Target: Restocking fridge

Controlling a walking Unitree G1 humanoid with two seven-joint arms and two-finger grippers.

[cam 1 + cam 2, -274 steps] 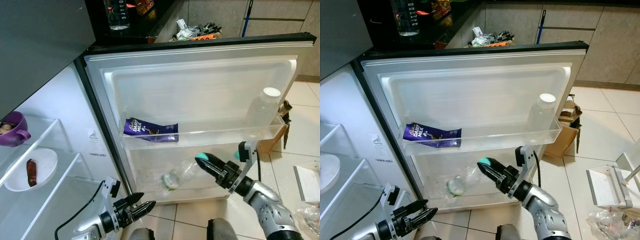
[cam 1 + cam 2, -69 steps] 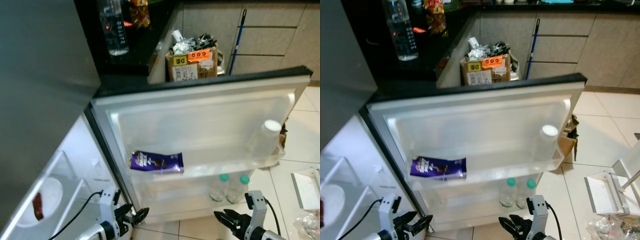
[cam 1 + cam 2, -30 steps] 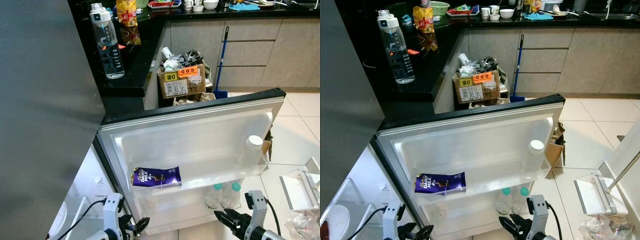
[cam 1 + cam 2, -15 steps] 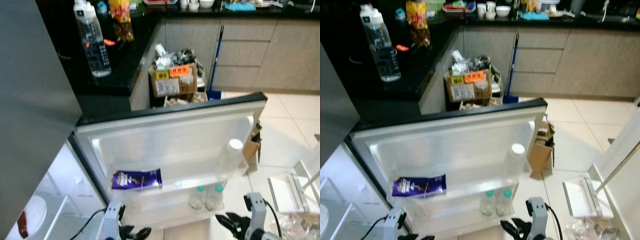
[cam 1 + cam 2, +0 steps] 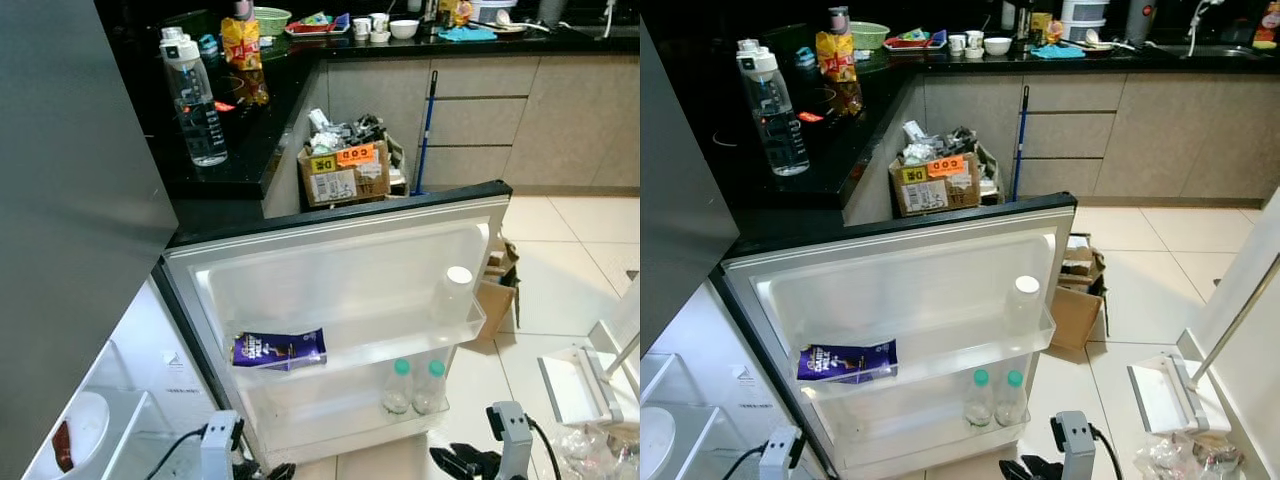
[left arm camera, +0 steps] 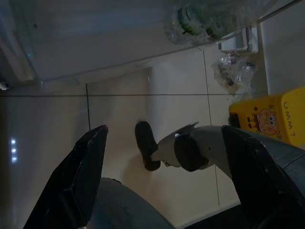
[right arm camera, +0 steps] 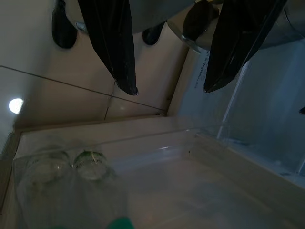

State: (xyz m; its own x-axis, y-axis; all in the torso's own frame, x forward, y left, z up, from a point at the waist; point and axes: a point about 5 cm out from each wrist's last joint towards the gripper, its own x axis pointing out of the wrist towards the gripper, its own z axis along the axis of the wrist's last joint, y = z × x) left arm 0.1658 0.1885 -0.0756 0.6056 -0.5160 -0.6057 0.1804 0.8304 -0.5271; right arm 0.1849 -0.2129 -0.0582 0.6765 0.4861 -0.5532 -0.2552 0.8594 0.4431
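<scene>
The open fridge door (image 5: 340, 250) carries two clear shelves. On the upper shelf lie a purple chocolate bar (image 5: 278, 349) and, at its far end, an upright white-capped bottle (image 5: 455, 295). Two green-capped water bottles (image 5: 398, 385) (image 5: 432, 385) stand side by side on the lower shelf. My right gripper (image 7: 170, 89) hangs low in front of that shelf, open and holding nothing; the bottles' caps (image 7: 93, 164) show through the clear plastic. My left gripper (image 6: 164, 129) is open over the floor tiles near the door's foot.
A plate with a sausage (image 5: 70, 440) sits inside the fridge at left. Behind the door are a black counter with a large water bottle (image 5: 195, 95), a cardboard box of rubbish (image 5: 345, 170) and a broom (image 5: 428, 110). A white long-handled dustpan lies on the floor at right.
Nine seconds ago my right gripper held a green-capped bottle at the lower shelf; now two bottles stand there and it is free. The camera has risen and pulled back.
</scene>
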